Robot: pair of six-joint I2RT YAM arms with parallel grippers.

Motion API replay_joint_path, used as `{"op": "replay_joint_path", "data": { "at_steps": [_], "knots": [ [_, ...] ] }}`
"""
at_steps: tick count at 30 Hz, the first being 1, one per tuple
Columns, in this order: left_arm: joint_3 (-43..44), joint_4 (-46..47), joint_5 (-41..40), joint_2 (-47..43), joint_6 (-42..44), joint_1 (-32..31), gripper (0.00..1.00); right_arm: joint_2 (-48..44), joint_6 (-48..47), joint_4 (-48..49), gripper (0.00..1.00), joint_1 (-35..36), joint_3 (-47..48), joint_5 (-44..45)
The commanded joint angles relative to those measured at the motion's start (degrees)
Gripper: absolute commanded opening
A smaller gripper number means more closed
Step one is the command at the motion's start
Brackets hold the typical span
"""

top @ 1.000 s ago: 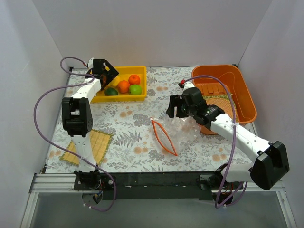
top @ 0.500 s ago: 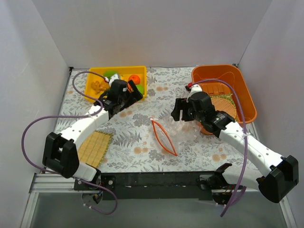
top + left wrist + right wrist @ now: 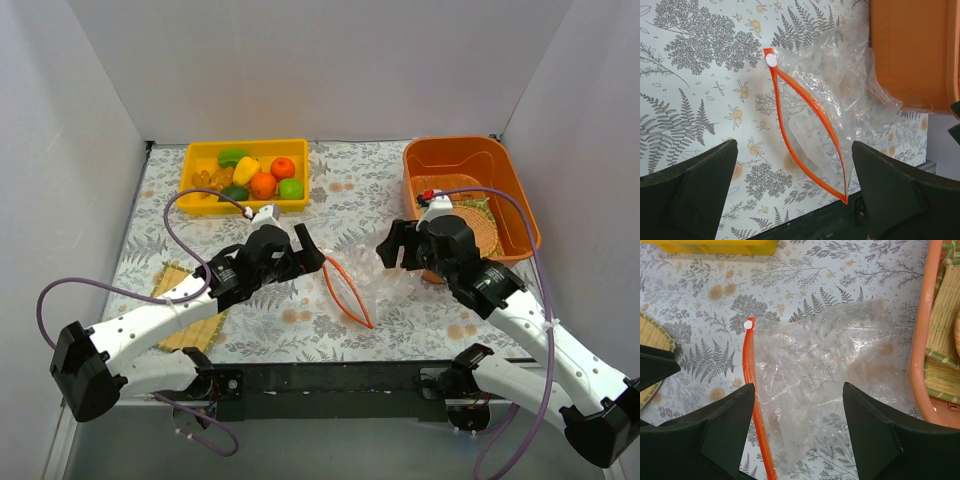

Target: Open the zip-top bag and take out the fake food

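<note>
Zero held: left gripper [image 3: 794, 150] & right gripper [image 3: 799, 387] both spread wide, open zip-top bag [image 3: 375, 275] btwn them.

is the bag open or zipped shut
Open: the bag has its zip strip spread apart into a wide loop.

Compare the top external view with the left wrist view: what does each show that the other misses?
Only the top view shows the yellow bin holding the fake food, the straw mat, and the left gripper and right gripper, both open, near the bag. Only the left wrist view shows the white slider at the end of the orange zip strip, and a close look into the gaping bag, where no food shows. Both show the bag, the orange bin beside it and the fern-print table cover.
</note>
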Motion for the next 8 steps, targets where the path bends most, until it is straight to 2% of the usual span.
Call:
{"op": "replay_joint_path", "data": {
  "at_steps": [1, 8],
  "knots": [
    [-2.45, -1.02, -1.6, -3.88, 0.06, -0.88, 0.98, -2.71, 1.13, 0.27, 0.79, -0.12, -1.71, 2.37],
    [-2.8, 1.0, -3.87, -6.08, 1.9, -0.97, 0.98, -3.68, 2.01, -0.09, 0.79, -0.12, -2.59, 3.69]
  ]
}}
